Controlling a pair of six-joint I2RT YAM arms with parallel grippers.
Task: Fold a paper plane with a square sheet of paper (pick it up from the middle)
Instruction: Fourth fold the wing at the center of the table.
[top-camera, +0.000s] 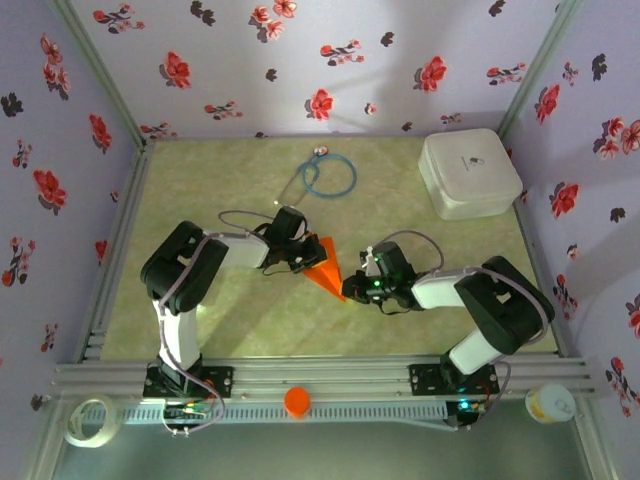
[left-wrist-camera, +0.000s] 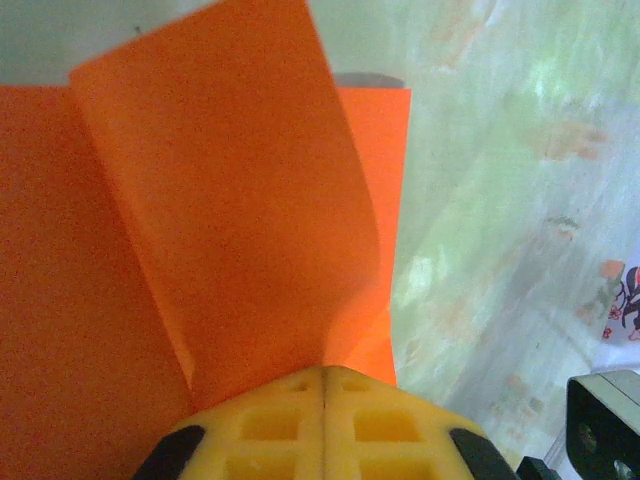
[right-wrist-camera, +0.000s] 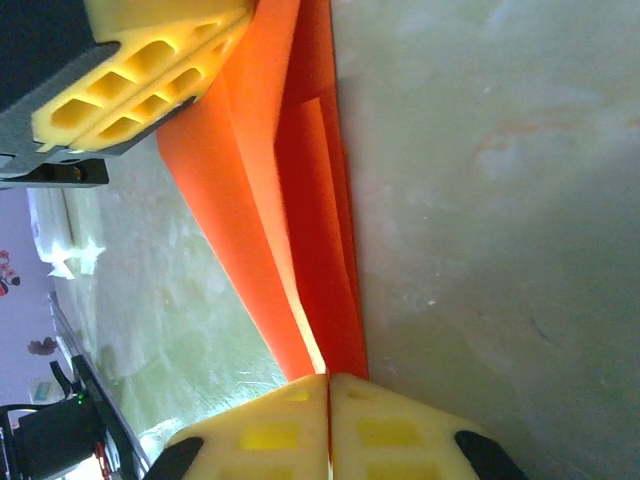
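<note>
Purple walls (top-camera: 300, 60) printed with red and dark flowers close in a green marbled worktop (top-camera: 250, 320), with a metal rail (top-camera: 330, 378) along its near edge. At the far left of that rail lies a roll of tape (top-camera: 87, 420).

The left arm (top-camera: 185, 270) reaches inward to the middle of the worktop. Its jaws are clenched on the broad end of the paper plane (top-camera: 323, 266). In the left wrist view the two yellow fingers (left-wrist-camera: 270, 425) meet flat against each other, and the orange folds fan up and away from the seam between them.

The paper plane lies mid-worktop between the two arms, a narrow orange wedge. Its long axis runs on a slant from the left jaws, at the far side, down to the right jaws nearer the rail. The wide end is at the left jaws and the point is at the right jaws. Behind it, well apart, a looped blue stethoscope rests on the worktop. A small round orange cap (top-camera: 297, 401) sits on the rail below.

The right arm (top-camera: 500, 305) bends in from the right. Its jaws are pressed shut on the narrow end. In the right wrist view its yellow fingers (right-wrist-camera: 265, 435) are closed, with the creased layers running into the line where they meet.

A white rounded box (top-camera: 470, 172) stands in the far right corner. A small pale tub (top-camera: 550, 403) sits at the rail's right end.
</note>
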